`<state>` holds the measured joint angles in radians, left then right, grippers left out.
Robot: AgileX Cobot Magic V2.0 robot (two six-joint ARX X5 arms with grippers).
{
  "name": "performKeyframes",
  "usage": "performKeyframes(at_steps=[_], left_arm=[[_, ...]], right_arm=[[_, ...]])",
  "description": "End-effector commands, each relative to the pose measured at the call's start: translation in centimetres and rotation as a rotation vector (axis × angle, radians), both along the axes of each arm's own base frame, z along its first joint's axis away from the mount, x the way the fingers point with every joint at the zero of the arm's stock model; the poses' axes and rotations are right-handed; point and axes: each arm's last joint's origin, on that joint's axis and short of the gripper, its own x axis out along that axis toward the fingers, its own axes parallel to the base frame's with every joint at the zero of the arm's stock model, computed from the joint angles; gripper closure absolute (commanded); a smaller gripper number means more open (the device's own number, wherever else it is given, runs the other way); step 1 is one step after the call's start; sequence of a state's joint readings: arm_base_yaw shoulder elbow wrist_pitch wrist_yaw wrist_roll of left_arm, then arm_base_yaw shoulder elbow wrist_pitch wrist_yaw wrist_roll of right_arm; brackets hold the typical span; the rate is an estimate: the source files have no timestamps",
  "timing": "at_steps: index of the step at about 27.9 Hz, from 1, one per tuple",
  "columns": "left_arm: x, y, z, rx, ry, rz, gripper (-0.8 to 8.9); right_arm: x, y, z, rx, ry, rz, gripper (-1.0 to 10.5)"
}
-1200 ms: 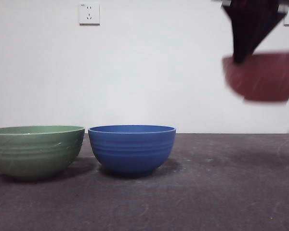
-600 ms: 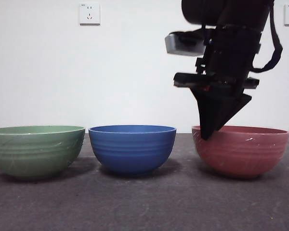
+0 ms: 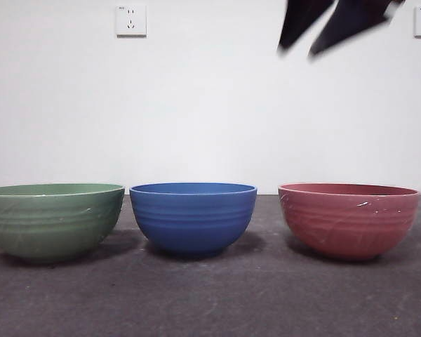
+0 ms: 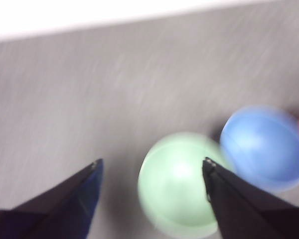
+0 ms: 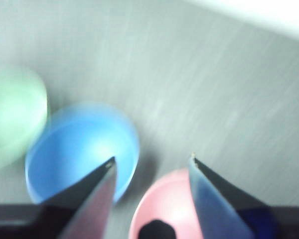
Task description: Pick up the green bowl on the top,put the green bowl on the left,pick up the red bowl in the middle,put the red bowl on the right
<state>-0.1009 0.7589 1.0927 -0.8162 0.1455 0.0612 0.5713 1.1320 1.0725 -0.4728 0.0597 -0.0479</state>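
Observation:
On the dark table the green bowl stands at the left and the red bowl at the right, both upright and resting free. My right gripper hangs open high above the red bowl's left side, blurred with motion and holding nothing. Its wrist view looks down between the open right gripper onto the red bowl, with the green bowl off at the left. My left gripper is open and empty well above the green bowl, and is out of the front view.
A blue bowl stands between the two, close to the green one; it also shows as the blue bowl and the blue bowl. A white wall with a socket closes the table's far edge.
The right gripper brought the red bowl down onto the table at the right, let go of it, and has risen clear to the top of the front view.

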Motion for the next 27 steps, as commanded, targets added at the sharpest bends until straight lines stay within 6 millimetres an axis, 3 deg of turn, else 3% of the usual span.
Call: performKeyframes(at_steps=[1,4,7,12,27], left_arm=[[0.2,-0.1,0.2,-0.026,-0.045,-0.038,8.36],[0.6,-0.2,-0.7,-0.029,-0.070,-0.038,8.21],[-0.1,-0.1,-3.3,-0.041,-0.106,-0.031,8.21],[-1.6,0.1,-6.7,-0.065,-0.169,-0.021,8.21],[-2.2,0.1,-7.7,-0.067,-0.146,-0.021,8.17]], right_arm=[[-1.4,-2.3,1.8,0.068,-0.071,-0.026,9.7],[-3.6,-5.2,1.8,0.114,-0.169,-0.108,9.6],[-6.2,-7.1,-1.1,0.186,-0.252,-0.168,9.6],[-8.5,-8.2,-4.1,0.245,-0.332,-0.227,9.6],[-9.0,-8.4,-5.4,0.199,-0.248,-0.229,9.4]])
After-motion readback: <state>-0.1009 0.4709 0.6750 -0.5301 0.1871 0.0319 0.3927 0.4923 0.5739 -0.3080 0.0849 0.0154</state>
